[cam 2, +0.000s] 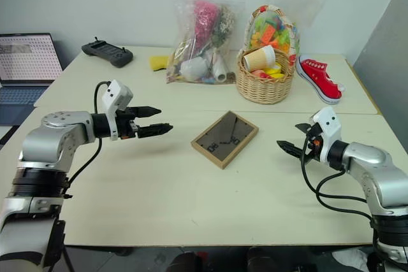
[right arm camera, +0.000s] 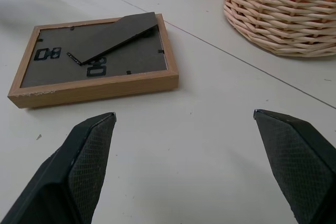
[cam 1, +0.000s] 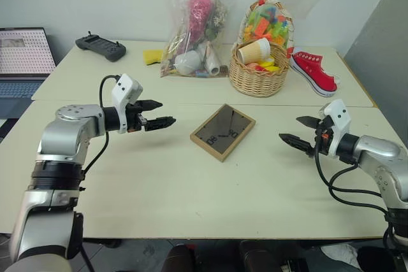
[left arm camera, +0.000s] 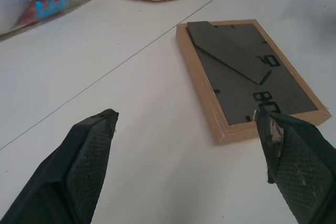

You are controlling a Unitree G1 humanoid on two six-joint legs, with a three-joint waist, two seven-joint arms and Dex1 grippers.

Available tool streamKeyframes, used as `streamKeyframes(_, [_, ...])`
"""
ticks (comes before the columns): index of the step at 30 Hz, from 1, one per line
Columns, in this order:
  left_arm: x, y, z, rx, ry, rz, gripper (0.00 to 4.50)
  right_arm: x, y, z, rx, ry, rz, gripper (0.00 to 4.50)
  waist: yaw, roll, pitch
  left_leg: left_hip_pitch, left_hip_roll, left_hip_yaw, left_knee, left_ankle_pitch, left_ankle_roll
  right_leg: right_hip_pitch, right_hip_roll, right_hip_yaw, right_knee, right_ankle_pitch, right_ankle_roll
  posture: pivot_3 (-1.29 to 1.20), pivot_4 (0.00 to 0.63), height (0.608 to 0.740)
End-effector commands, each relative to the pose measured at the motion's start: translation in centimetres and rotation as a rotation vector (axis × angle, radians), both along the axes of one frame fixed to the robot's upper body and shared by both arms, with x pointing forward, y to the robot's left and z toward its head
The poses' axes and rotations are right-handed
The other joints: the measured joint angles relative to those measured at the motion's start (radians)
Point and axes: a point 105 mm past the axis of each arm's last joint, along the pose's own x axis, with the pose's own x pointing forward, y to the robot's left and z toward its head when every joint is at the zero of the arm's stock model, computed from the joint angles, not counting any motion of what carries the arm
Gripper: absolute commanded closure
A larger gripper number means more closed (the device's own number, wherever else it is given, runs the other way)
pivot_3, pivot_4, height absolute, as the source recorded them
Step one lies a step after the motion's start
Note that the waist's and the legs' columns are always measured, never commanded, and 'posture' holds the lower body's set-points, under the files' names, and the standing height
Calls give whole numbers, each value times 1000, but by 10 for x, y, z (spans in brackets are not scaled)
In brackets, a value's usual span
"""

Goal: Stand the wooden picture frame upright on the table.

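The wooden picture frame (cam 1: 223, 131) lies flat on the cream table (cam 1: 159, 183), dark back panel up, its stand flap slightly raised. It sits mid-table, just in front of the seam between the two tops. My left gripper (cam 1: 159, 114) hovers to its left, open, pointing toward it with a gap between them. My right gripper (cam 1: 298, 131) hovers to its right, open as well and aimed at the frame. The left wrist view shows the frame (left arm camera: 247, 77) beyond the fingers (left arm camera: 79, 171); the right wrist view shows the frame (right arm camera: 94, 59) ahead of the spread fingers (right arm camera: 84, 156).
A wicker basket (cam 1: 258, 76) with toys and a paper cup stands behind the frame. A plastic bag of items (cam 1: 194, 33), a red shoe (cam 1: 313, 71), a black controller (cam 1: 100, 46) and a yellow object (cam 1: 152, 56) lie on the far top. A laptop (cam 1: 24, 55) sits at far left.
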Motion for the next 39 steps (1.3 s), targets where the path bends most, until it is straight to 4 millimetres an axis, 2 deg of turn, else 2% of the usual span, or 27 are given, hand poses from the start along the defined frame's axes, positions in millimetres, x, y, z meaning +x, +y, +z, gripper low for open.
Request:
streamKeyframes(1, [27,-6,-5,30,-69,85,1040,12,17,-4,17,-37,-51,750,0,0,0,0,0,0,0,0,0,0,0,0,0,0,0,0,150,740])
streamKeyframes(4, [43,-24,-19,-11,-76,125,1757,21,29,-24,21,-27,-116,1526,1,0,0,0,0,-1,1,0,0,0,0,-1,1,0,0,0,150,740])
streamKeyframes(5, [44,-33,-22,-27,-73,106,1875,25,29,-26,23,-33,-151,1665,1,0,0,-1,0,-1,1,0,0,0,-1,-1,1,0,0,0,150,740])
streamKeyframes(9, [49,-50,-31,-35,-66,95,2944,39,31,-26,34,-67,-232,2859,1,0,0,-6,0,-2,1,2,-3,-5,-3,0,2,0,0,0,150,740])
streamKeyframes(10, [51,-53,-36,-38,-53,100,2980,43,35,-28,40,-67,-244,2909,0,0,0,-6,0,-2,1,2,-3,-5,-3,0,2,0,0,0,150,740])
streamKeyframes(11, [53,-56,-40,-40,-44,104,3398,46,42,-31,54,-63,-242,3338,0,0,0,-6,0,-2,1,2,-3,-6,-4,-1,3,0,0,0,150,740])
streamKeyframes(12, [54,-58,-43,-44,-38,104,3437,48,49,-33,62,-60,-237,3371,-1,0,-1,-5,0,-3,1,2,-2,-6,-3,-2,3,0,0,0,150,740])
streamKeyframes(16, [56,-70,-47,-61,-19,84,4297,55,69,-35,88,-57,-211,4398,-1,1,-1,-5,-2,-3,1,2,-1,-6,-2,-3,6,0,0,0,150,740])
streamKeyframes(17, [54,-74,-51,-53,-7,68,4479,55,75,-35,92,-57,-197,4500,-1,1,-1,-5,-2,-3,1,2,-1,-6,-2,-3,6,0,0,0,150,740])
streamKeyframes(22, [40,-91,-67,-23,49,-29,4479,51,100,-36,109,-47,-127,4500,-1,1,-1,-5,-1,-5,1,3,-1,-6,-3,-3,6,0,0,0,150,740])
streamKeyframes(27, [2,-99,-77,-8,103,-187,4479,35,119,-36,145,-16,-45,4500,-10,3,-1,-5,1,-5,0,3,-2,-6,-3,-3,7,0,0,0,150,740])
streamKeyframes(35, [-47,-75,-89,45,169,-185,4479,-14,143,-46,155,123,209,4500,-13,5,-3,-4,1,-7,0,3,-2,-6,-3,-5,8,-1,-2,0,150,740])
streamKeyframes(39, [-65,-66,-89,38,194,-139,4479,-34,137,-63,67,191,295,4500,-19,6,-4,-3,1,-9,-1,3,-1,-5,-4,-6,9,-3,-6,0,150,740])
